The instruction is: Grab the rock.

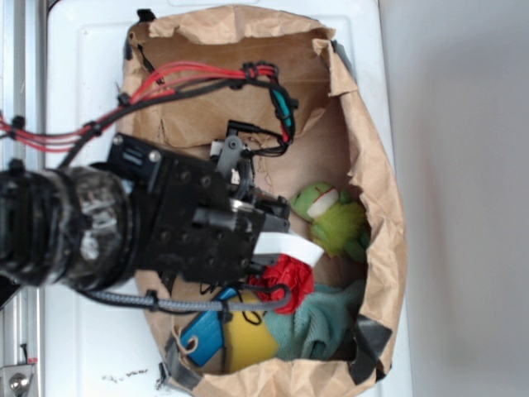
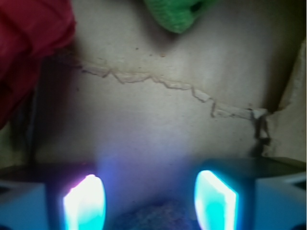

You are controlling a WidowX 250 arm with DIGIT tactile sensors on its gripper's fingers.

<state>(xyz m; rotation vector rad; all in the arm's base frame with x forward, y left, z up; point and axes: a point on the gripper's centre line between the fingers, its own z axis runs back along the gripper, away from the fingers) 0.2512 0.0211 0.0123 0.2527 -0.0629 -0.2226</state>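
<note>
In the wrist view the pincer is spread, and the rock lies between its fingers at 6 o'clock, low in frame. Best to lower straight, keep the rock centred, then squeeze slowly, away from the flower at 10 o'clock

Exterior overhead, far; wrist close, facing bag floor.
</note>
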